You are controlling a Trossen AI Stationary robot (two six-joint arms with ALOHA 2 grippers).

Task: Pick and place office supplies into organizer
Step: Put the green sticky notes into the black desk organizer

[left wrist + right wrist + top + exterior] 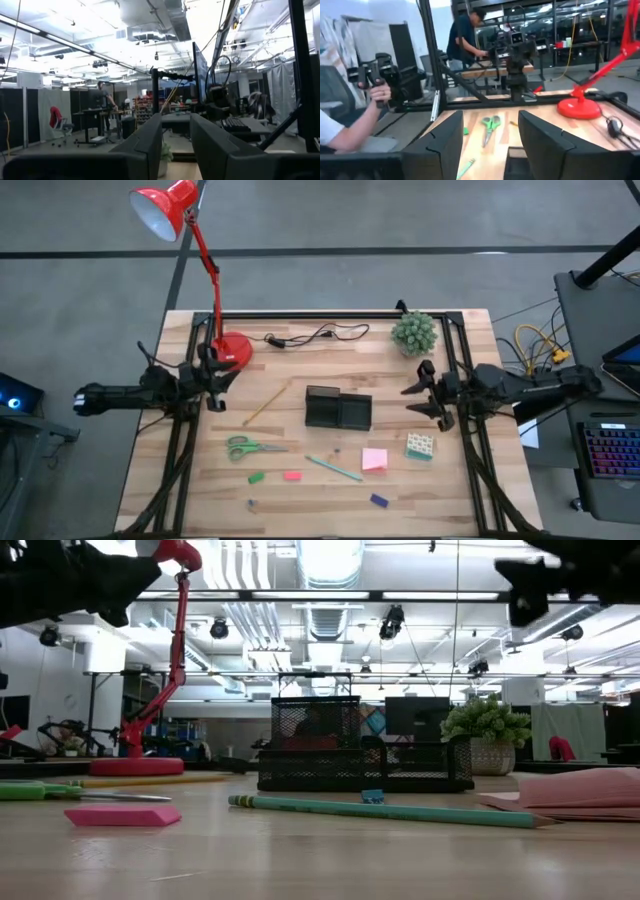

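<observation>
While both claws [212,380] [425,393] hover parted and empty, the organizer [338,408] lies lengthwise across the table [440,500].

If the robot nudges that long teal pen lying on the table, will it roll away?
Probably somewhat: the slim teal pen lies flat on bare wooden table, nothing touching it. It looks light and stiff, so a sideways nudge would likely roll or spin it.

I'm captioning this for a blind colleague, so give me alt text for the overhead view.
A black organizer sits mid-table, with scissors, pencil, teal pen, pink sticky pad, cube and small pieces scattered around it. The left gripper and right gripper hover empty at the sides, by a red lamp and plant.
</observation>
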